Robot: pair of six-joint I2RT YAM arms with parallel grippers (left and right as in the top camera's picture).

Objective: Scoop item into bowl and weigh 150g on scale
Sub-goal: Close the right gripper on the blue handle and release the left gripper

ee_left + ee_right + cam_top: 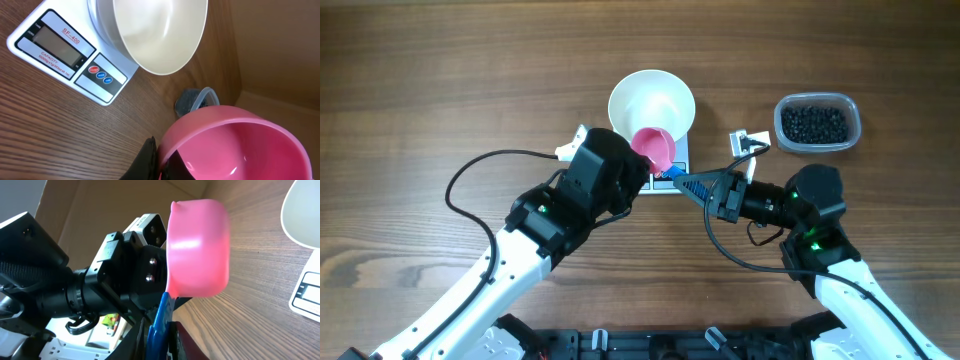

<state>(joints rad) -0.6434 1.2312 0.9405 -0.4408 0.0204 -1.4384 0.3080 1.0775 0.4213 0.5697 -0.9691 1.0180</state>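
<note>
the item (812, 122), small black pellets too many to count, lies heaped in one clear tub (857, 125) on the wooden surface (440, 80), off to my right and apart from the scale. one white bowl (650, 95) stands on one white scale (33, 30), and its inside shows plain white. the scale's face reads "sf-400" in red above the grey display (52, 44) and "capacity" in red below it. the finer print after that word and the small labels left of the display are too small for me to read. i count three round buttons (101, 75) on the front, one red and two blue, each with lettering i cannot make out. my left gripper (640, 168) is closed on the one pink scoop (235, 145), holding its cup at the bowl's near rim, above the scale. the cup's inside shows bare pink. my right gripper (682, 180) points at the scoop from the right, its tip just beside it. a blue strip (159, 322) runs up from that tip to the scoop's lower edge. i cannot tell how far the right jaws stand apart, or whether they grip anything.
</note>
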